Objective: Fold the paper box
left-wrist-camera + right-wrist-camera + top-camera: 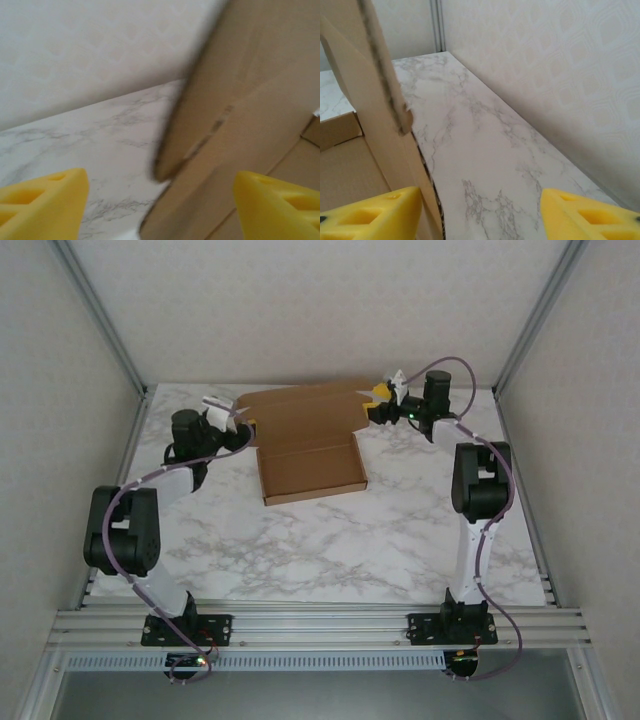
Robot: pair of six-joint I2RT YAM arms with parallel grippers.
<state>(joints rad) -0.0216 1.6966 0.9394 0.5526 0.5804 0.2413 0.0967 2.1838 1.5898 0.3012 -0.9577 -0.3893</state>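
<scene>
The left tool [160,202] and right tool [480,212] both gape wide, each near a raised flap of the box [305,445]. Pinch squarely near the crease, then fold both flaps inward together.

Both arms extended forward, elbows bent, wrists turned inward toward each other. left end effector [241,420]: yellow fingers [42,202] spread wide. right end effector [377,403]: same, spread wide.

paper box [305,445] between left tool [243,420], right tool [377,401]
</scene>
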